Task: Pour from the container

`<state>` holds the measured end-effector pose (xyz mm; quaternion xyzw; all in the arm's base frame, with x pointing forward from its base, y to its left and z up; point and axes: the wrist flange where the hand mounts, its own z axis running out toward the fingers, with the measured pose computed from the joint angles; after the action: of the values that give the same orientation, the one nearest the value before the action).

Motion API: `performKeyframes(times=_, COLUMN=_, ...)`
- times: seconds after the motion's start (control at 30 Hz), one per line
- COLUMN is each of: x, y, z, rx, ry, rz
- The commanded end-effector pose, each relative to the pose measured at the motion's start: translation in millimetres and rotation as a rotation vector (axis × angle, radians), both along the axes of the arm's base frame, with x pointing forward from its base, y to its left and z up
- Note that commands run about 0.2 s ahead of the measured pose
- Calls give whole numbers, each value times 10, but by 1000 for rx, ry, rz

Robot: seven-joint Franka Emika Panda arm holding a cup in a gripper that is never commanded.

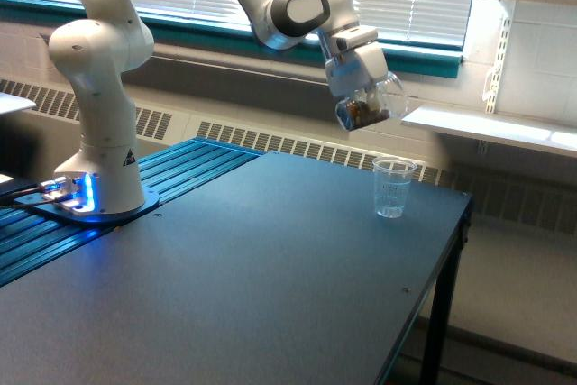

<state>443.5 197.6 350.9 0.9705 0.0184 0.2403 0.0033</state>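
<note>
A clear rounded container point(371, 104) with dark brown contents hangs in the air, tilted, with my gripper point(359, 87) shut on it. It sits above and slightly to the exterior view's left of a small clear plastic cup point(393, 187). That cup stands upright on the dark table point(270, 277) near its far right corner, apart from the container. The gripper's fingers are mostly hidden behind the container and the white hand.
The arm's white base point(99, 132) stands at the exterior view's left on a blue ribbed surface point(171, 178). A white shelf point(487, 128) runs along the wall at the right. The table's right edge drops off just past the cup.
</note>
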Motion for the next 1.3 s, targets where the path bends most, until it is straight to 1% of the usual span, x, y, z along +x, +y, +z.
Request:
performKeyframes(times=0.03, x=-17, y=77, z=-43, rx=7, ry=1, rz=-28)
performKeyframes(times=0.53, x=-8, y=287, z=-184, rx=-43, ry=28, rz=1)
performKeyframes(times=0.83, x=17, y=353, z=-225, rx=-72, ry=38, rz=3)
performKeyframes(times=1.3, x=48, y=463, z=-273, rx=-133, ry=56, rz=14)
